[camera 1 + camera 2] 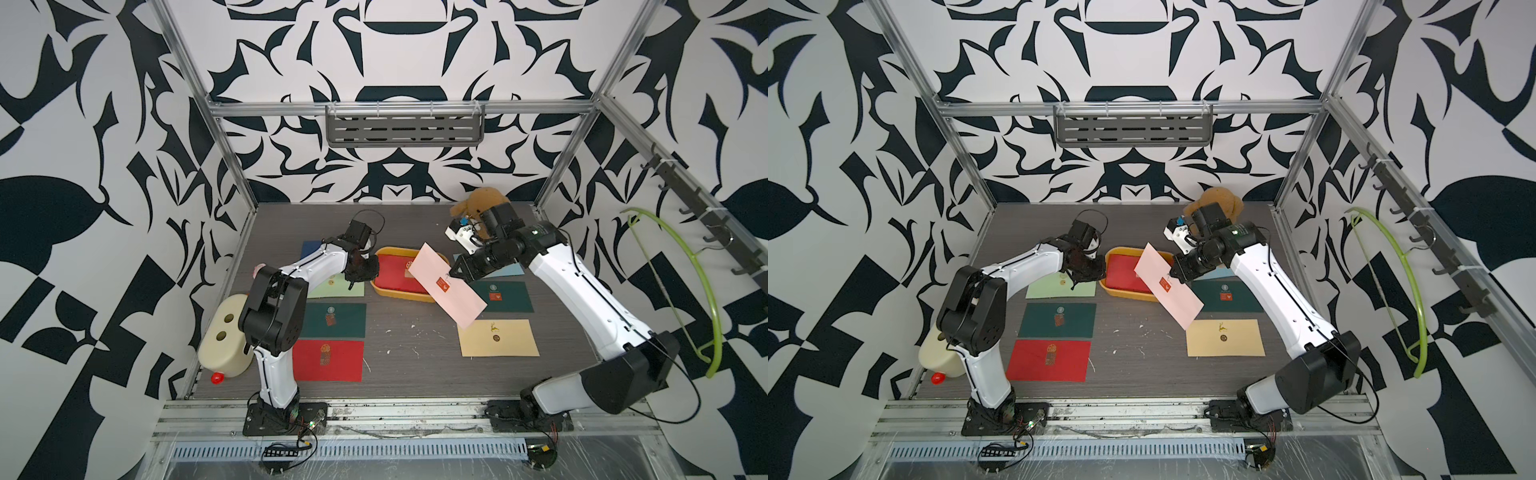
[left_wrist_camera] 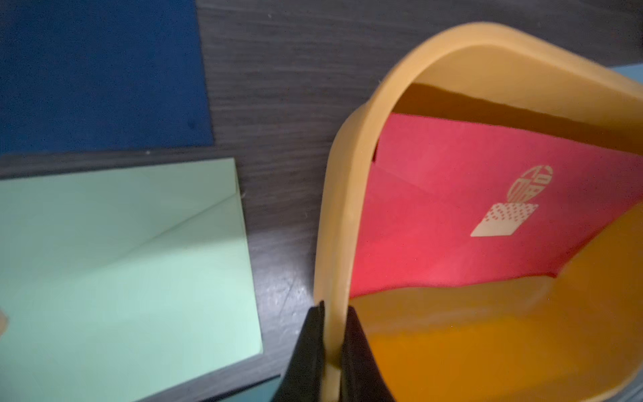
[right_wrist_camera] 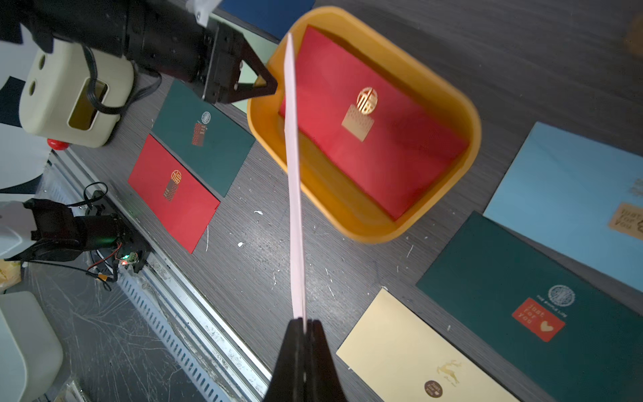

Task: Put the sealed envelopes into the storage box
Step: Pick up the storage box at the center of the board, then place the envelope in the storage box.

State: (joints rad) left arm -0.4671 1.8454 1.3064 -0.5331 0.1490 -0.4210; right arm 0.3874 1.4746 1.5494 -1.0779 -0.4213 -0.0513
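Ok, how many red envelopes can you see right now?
2. One red envelope lies in the yellow box; the other red envelope lies flat on the table, front left. Others could be hidden beneath the boxed one.

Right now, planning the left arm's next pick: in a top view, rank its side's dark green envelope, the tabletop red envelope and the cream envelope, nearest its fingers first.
1. Dark green paper envelope: left side, just in front of the left gripper.
2. Red paper envelope: left front edge.
3. Cream paper envelope: right front, farthest.
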